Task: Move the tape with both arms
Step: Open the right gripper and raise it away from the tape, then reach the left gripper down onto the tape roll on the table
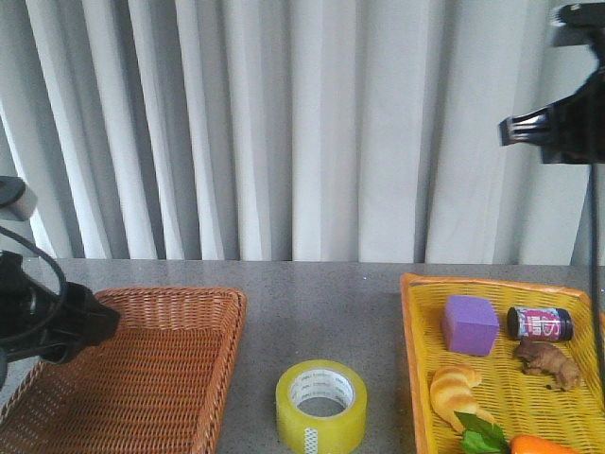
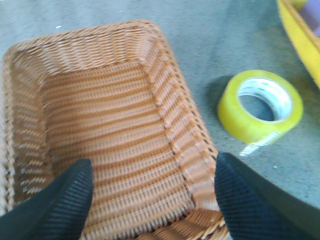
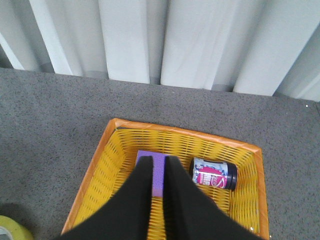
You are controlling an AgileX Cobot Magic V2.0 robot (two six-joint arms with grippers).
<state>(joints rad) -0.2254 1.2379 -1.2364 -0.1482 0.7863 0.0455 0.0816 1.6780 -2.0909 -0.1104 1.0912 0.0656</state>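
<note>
yellow tape (image 1: 321,405) lay flat on the grey table (image 1: 321,293) between the empty wicker basket (image 1: 142,378) and the yellow tray (image 1: 416,378) holding a purple block (image 1: 470,324), jar (image 1: 539,323) and croissant (image 1: 456,390); the left wrist showed the left gripper (image 2: 150,200) spread wide above the basket, holding nothing; the right wrist showed the right gripper (image 3: 159,167) nearly closed, empty, above the tray, likely both waiting to start.

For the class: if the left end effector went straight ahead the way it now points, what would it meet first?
Probably the woven floor of the brown wicker basket, framed between the open left end effector's fingers; depth is unclear.
</note>
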